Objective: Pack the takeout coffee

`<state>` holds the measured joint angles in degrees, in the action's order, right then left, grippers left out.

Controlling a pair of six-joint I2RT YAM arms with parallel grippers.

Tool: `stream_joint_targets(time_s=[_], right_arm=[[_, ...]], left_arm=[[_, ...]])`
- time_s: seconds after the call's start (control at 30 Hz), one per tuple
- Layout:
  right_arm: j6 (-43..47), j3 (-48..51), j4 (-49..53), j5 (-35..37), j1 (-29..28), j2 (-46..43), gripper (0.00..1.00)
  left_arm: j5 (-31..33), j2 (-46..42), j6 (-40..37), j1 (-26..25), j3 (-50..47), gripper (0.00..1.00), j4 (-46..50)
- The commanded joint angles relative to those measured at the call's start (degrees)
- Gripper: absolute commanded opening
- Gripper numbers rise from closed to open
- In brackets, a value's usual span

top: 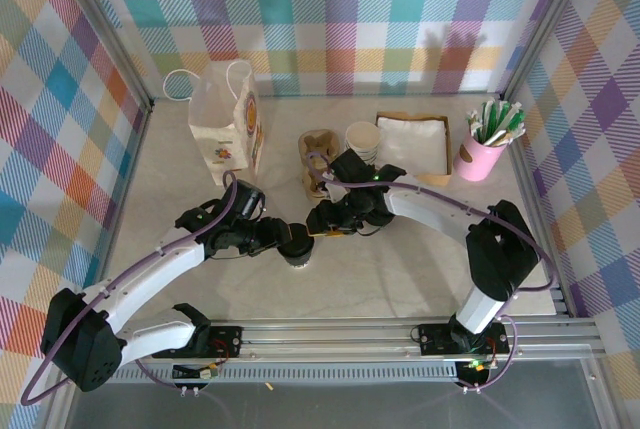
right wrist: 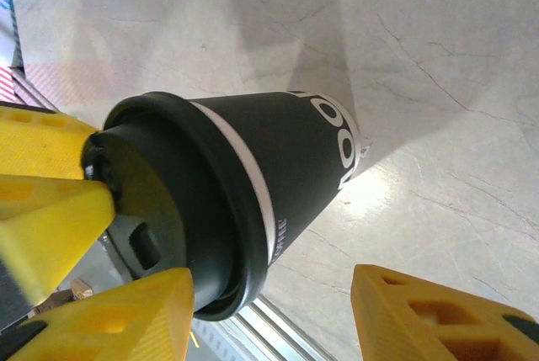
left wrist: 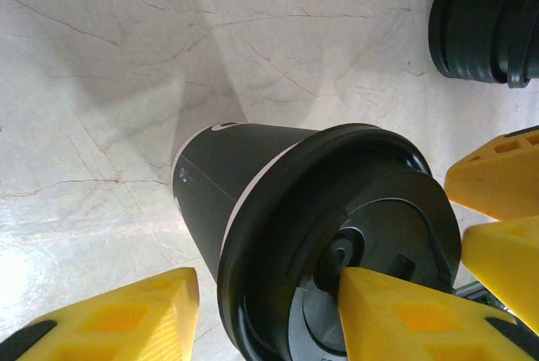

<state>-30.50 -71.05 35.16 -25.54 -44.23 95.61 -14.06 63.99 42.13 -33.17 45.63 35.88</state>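
The takeout coffee (top: 297, 252), a dark grey paper cup under a black lid, stands upright on the table near the front middle. In the left wrist view the lid (left wrist: 370, 201) fills the lower right. My left gripper (left wrist: 265, 294) is open: one fingertip (left wrist: 396, 310) rests on the lid's top and the other hangs beside the cup wall (left wrist: 223, 184) with a gap. My right gripper (right wrist: 271, 285) is open as well. Its one fingertip (right wrist: 135, 315) sits at the lid's rim, the other stands well off the cup (right wrist: 286, 151). From above, the left gripper (top: 283, 241) and right gripper (top: 322, 219) meet over the cup.
A white paper bag (top: 225, 119) stands at the back left. A cardboard cup carrier (top: 318, 161), a stack of white-rimmed cups (top: 362, 139), a napkin tray (top: 412, 141) and a pink holder of sticks (top: 485, 149) line the back. Loose black lids (left wrist: 484, 20) lie close by.
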Motion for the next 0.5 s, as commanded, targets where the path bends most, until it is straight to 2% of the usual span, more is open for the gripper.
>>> stream_joint_targets(time_s=[0.0,0.47], right_arm=[[2.04,0.02,-1.82,-1.2,-0.25,-2.78,0.53],[9.06,-1.91,1.66,2.98,-0.37,-8.15,0.54]], left_arm=[[2.21,2.1,-1.56,0.48,-0.48,0.47,6.88],[2.89,0.51,-3.63,0.48,7.26,0.59,7.53]])
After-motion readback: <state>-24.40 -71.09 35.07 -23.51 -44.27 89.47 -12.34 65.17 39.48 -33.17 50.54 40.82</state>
